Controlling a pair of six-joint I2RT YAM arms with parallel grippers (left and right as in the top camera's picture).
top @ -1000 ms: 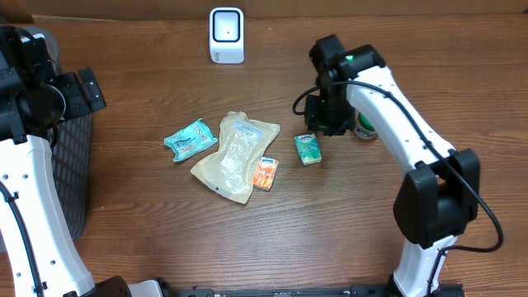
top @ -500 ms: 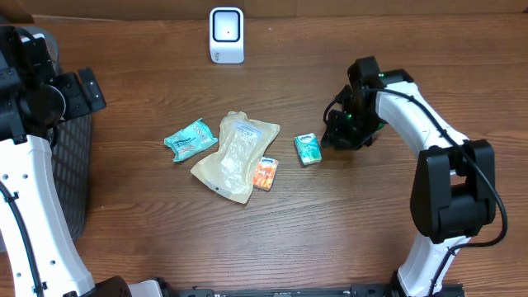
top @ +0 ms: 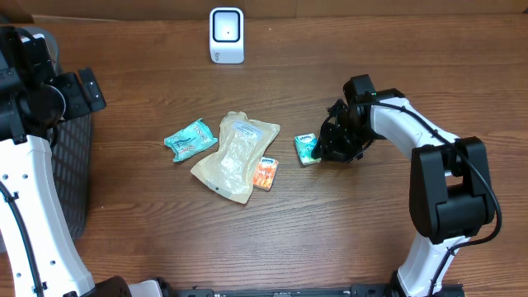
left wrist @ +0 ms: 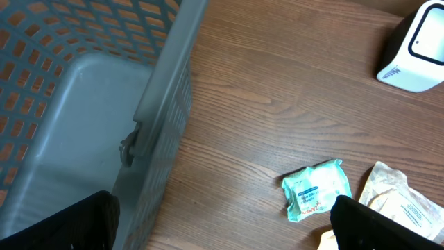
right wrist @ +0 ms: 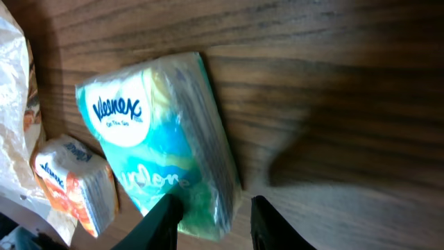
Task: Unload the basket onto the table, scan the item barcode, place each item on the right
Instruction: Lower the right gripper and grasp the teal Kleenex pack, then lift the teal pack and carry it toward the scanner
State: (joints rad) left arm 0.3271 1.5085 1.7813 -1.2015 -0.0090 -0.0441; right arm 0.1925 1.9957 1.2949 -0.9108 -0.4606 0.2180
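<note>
A green Kleenex tissue pack [top: 307, 148] lies flat on the wooden table, right of the middle. My right gripper [top: 323, 153] is low at the pack's right end. In the right wrist view the green pack [right wrist: 159, 139] fills the centre, and the right gripper [right wrist: 216, 223] stands narrowly open astride the pack's long edge. One finger lies against the wrapper; the other is clear of it over bare wood. The white barcode scanner [top: 226, 35] stands at the back. My left gripper [left wrist: 222, 229] hangs wide open by the basket, holding nothing.
A clear pouch [top: 235, 157], a small orange tissue pack [top: 266, 173] and a teal wipes packet [top: 190, 139] lie left of the green pack. The grey mesh basket [top: 74, 165] sits at the table's left edge, below the left arm. The left wrist view also shows the scanner [left wrist: 415, 47].
My right arm has come down beside the green pack's right end. The left arm and the items on the table have not moved.
</note>
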